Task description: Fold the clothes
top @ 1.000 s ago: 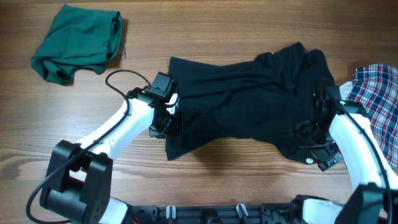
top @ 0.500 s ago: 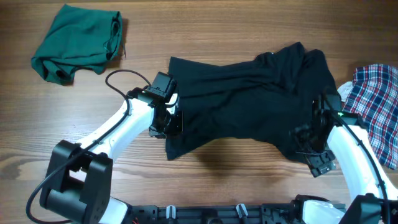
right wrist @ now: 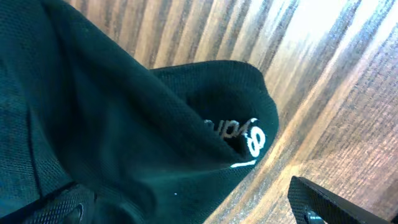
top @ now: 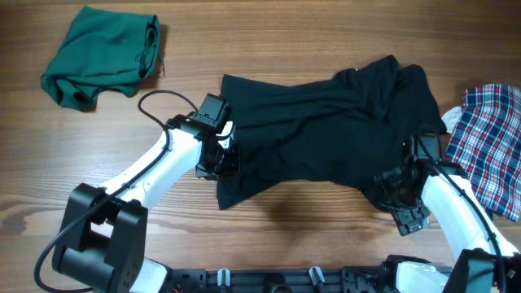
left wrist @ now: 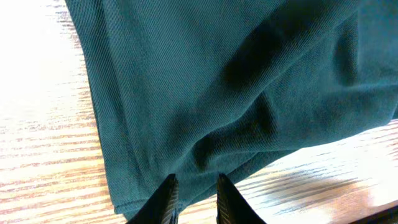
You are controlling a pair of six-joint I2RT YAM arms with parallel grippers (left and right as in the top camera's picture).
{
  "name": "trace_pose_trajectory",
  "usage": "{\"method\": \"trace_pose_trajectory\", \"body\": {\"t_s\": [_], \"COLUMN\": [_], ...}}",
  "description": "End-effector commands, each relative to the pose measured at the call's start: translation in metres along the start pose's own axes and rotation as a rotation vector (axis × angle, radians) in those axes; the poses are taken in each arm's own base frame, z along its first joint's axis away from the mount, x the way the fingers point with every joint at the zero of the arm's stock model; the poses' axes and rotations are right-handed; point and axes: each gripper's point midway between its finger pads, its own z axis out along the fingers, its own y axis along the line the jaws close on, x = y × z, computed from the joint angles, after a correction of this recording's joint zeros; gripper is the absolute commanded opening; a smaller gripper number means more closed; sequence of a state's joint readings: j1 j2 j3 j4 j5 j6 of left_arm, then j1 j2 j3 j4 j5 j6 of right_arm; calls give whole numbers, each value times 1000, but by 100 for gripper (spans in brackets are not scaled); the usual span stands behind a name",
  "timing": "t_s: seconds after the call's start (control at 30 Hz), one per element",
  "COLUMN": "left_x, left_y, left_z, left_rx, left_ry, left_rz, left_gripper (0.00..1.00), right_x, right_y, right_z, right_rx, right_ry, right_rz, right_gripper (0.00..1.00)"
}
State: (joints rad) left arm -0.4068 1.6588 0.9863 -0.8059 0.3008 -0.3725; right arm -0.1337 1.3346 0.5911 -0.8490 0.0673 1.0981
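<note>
The clothes [top: 326, 134], a large black shirt-like garment, lie rumpled across the middle of the table. My left gripper [top: 226, 155] sits at its left edge. In the left wrist view its fingertips [left wrist: 165, 198] stand close together with nothing between them, so the left gripper [left wrist: 196, 199] looks empty. My right gripper [top: 392, 179] hovers over the garment's lower right end. In the right wrist view it [right wrist: 186, 202] is open wide over a fold of the clothes [right wrist: 124, 124] bearing small white print [right wrist: 245, 134].
A crumpled green garment [top: 102, 55] lies at the far left. A red, white and blue plaid garment [top: 488, 138] lies at the right edge, next to the black one. Bare wooden table [top: 309, 228] runs along the front.
The right arm has drawn back toward the front and left along the garment's right end. The left arm and the garment have stayed in place.
</note>
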Motion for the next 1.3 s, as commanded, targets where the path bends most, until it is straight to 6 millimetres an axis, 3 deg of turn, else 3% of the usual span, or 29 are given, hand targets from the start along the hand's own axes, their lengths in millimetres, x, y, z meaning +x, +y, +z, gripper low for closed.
{"method": "trace_pose_trajectory", "body": {"t_s": [0.0, 0.03, 0.07, 0.13, 0.17, 0.23, 0.27, 0.4, 0.5, 0.73, 1.27], "left_x": [0, 0, 0, 3, 5, 11, 13, 33, 35, 43, 41], "left_y": [3, 3, 3, 4, 5, 7, 9, 17, 23, 36, 37], "left_z": [5, 5, 5, 5, 5, 5, 4, 2, 3, 20, 26], "left_rx": [-13, -13, -13, -17, -22, -32, -37, -77, -106, -128, -116], "left_ry": [4, 4, 4, 13, 23, 45, 56, 134, 131, 122, 101], "left_rz": [7, 7, 7, -1, -5, -12, -16, -72, -129, -201, -195], "left_gripper": [11, 4, 4, 4, 4, 29, 34, 41, 53, 56, 56], "right_x": [-1, -2, -3, -4, -4, -4, -4, -4, -4, -4, -1], "right_y": [2, 4, 5, 8, 8, 8, 8, 8, 8, 7, 8], "right_z": [1, 1, 1, 1, 0, 0, 0, 0, 0, 1, 0], "right_rx": [-17, -24, -31, -40, -41, -42, -42, -42, -42, -39, -45], "right_ry": [-9, -13, -16, -21, -22, -22, -23, -22, -22, -20, -7], "right_rz": [-23, -22, -21, -21, -21, -28, -41, -47, -47, -72, -74], "right_gripper": [91, 75, 64, 52, 52, 55, 56, 57, 59, 60, 60]}}
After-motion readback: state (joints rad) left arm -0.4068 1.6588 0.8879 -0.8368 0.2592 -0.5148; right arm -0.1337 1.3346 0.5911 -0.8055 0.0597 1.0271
